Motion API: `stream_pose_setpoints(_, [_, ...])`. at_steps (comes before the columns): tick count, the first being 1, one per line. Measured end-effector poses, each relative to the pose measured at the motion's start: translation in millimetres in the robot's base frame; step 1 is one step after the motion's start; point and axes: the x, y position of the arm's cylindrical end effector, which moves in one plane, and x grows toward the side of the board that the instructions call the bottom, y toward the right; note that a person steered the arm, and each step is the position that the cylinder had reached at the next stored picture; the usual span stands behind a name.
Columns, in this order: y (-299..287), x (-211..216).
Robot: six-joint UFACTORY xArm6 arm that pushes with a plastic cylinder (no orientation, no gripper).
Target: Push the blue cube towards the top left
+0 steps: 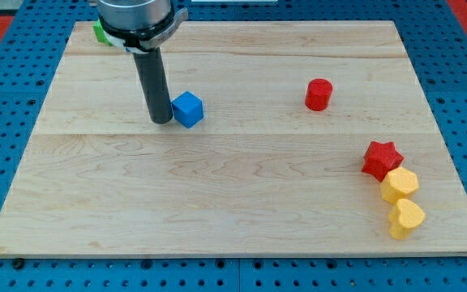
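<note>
The blue cube (188, 109) lies on the wooden board (233, 211), left of the middle and in the upper half. My tip (162, 121) stands on the board just to the cube's left, touching it or nearly so. The dark rod rises from the tip to the arm's grey head at the view's top.
A green block (101, 32) shows partly at the top left corner, half hidden behind the arm. A red cylinder (319, 94) stands right of the middle. A red star (381, 159), a yellow block (400, 185) and a yellow heart (406, 218) cluster near the right edge.
</note>
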Motion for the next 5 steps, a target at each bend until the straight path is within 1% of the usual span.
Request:
stream_pose_setpoints(1, [16,30])
stream_pose_setpoints(2, [44,26])
stream_pose_setpoints(4, [21,-44])
stream_pose_setpoints(5, [21,-53])
